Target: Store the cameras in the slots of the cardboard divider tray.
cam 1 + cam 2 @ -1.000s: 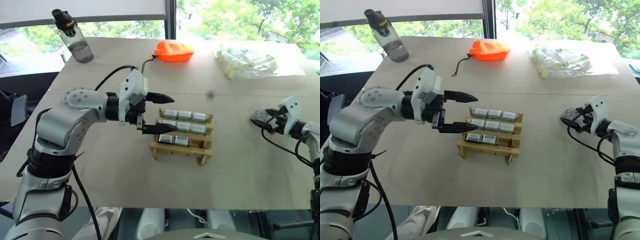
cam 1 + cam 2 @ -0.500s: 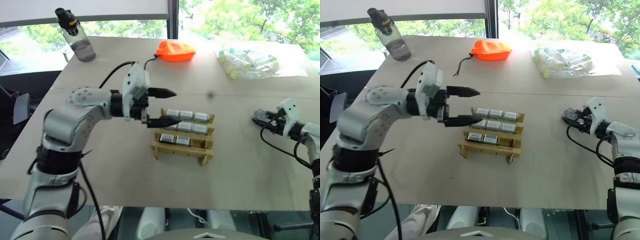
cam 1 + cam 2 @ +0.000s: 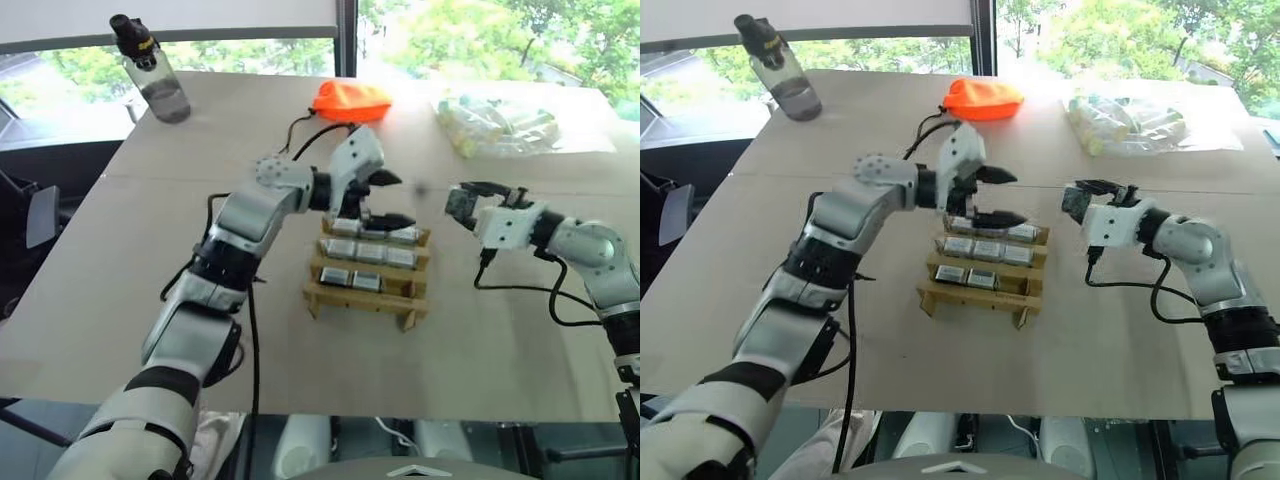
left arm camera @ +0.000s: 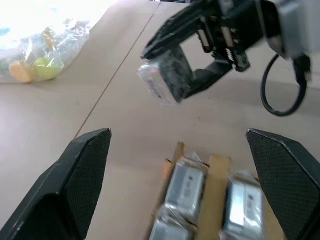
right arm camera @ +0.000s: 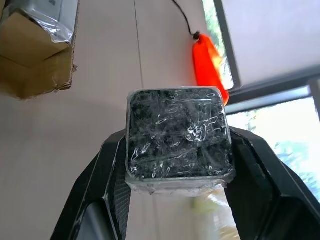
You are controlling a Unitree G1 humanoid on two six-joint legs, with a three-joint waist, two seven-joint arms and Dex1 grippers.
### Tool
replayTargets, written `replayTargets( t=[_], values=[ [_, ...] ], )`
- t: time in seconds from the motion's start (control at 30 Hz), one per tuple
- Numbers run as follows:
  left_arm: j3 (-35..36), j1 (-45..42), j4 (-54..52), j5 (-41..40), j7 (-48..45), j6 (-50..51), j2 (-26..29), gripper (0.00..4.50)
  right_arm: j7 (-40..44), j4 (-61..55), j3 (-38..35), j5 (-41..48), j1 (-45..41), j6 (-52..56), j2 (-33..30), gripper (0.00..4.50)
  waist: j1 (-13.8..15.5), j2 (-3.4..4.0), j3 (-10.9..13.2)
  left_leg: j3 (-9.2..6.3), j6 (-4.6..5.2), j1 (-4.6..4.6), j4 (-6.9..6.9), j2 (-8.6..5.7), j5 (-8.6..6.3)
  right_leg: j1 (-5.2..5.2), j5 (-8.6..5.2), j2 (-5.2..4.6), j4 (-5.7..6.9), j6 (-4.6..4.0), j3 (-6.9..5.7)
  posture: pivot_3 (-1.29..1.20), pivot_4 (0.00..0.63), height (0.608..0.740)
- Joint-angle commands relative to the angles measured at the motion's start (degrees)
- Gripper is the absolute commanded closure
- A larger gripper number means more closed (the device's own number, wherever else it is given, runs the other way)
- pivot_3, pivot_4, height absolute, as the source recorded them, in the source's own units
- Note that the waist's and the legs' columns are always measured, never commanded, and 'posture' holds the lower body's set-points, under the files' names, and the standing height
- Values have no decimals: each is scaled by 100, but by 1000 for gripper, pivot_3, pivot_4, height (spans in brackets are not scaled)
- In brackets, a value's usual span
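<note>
The cardboard divider tray (image 3: pixel 358 299) sits mid-table. Cameras (image 3: pixel 371 232) fill its far and middle rows, and two more stand in the front row; the front right slot is vacant. My left gripper (image 3: pixel 392 200) hovers open just above the far row, nothing between its fingers (image 4: pixel 75 185). To the right of the tray and above the table, my right gripper (image 3: pixel 464 204) is shut on a film-wrapped camera (image 5: pixel 177 137) with a black square face. The left wrist view shows that camera (image 4: pixel 165 80) beyond the tray's far edge.
An orange pouch (image 3: pixel 350 100) with a black cord lies at the back centre. At the back right is a clear bag of pale tubes (image 3: pixel 505 122). A water bottle (image 3: pixel 150 70) stands at the back left. Bare tabletop surrounds the tray.
My right gripper shut on a camera at the far right, lifted it and carried it left toward the tray while rolling the wrist. The left arm reached forward and right over the tray's far row.
</note>
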Motion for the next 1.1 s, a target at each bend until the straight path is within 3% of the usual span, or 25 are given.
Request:
replayTargets(
  t=[0.03,0.27,0.8,1.07,1.1],
  values=[
    [222,-530,574,-5,-149,43,-222,0,-967,-101,142,-1113,-578,-1126,-264,2505,-29,1,1,2,-1,0,-2,0,0,-4,0,1,2,0,1,0,150,726],
    [160,-785,856,30,-442,328,-384,0,-2119,49,489,-2259,-1027,-2021,-311,2505,-64,0,1,0,-7,-1,-11,3,4,-5,0,6,-5,-1,0,0,150,726],
    [-149,-708,623,391,-1178,430,-136,0,-3029,573,1050,-3115,-1434,-2209,-393,2505,-93,1,1,-1,-8,-1,-9,4,5,-4,0,4,-4,-1,1,0,150,726],
    [-113,-742,679,537,-1239,320,-256,3701,-3065,569,1179,-3012,-1485,-2212,-392,2505,-98,1,1,-2,-8,-2,-10,4,5,-4,0,4,-7,-1,-1,0,150,726],
    [-124,-733,684,579,-1242,272,-260,3731,-3038,582,1201,-2976,-1487,-2218,-399,2505,-101,1,1,-1,-8,-2,-10,4,5,-4,0,3,-5,-1,1,0,150,726]
  ],
)
